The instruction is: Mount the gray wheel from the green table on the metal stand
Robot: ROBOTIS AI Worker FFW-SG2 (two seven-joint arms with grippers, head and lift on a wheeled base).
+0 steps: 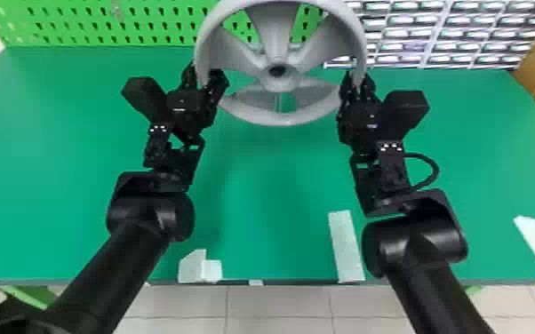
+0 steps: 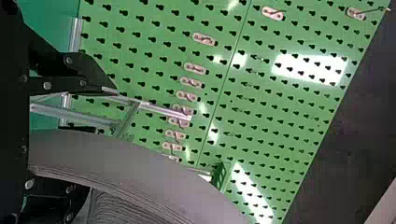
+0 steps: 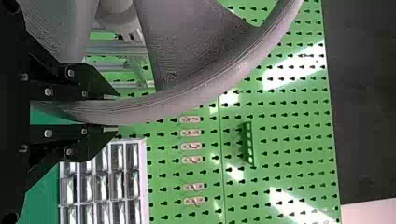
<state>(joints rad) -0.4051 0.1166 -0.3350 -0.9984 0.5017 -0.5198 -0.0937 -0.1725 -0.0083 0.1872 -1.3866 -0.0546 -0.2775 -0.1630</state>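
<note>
well, right hand (image 1: pixel 357 76) grips gray wheel (image 1: pixel 273 31); drawers (image 1: pixel 475 19) behind, contents unclear

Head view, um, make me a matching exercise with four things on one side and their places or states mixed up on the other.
1. Gray spoked wheel
2. Green upright board
3. White-framed rack
4. Flat white strips

A. On the green table, toward its near edge
B. Between both arms, above the table
C. Far right, split into compartments
D. Full of small holes

Pairs: 1-B, 2-D, 3-C, 4-A
</note>
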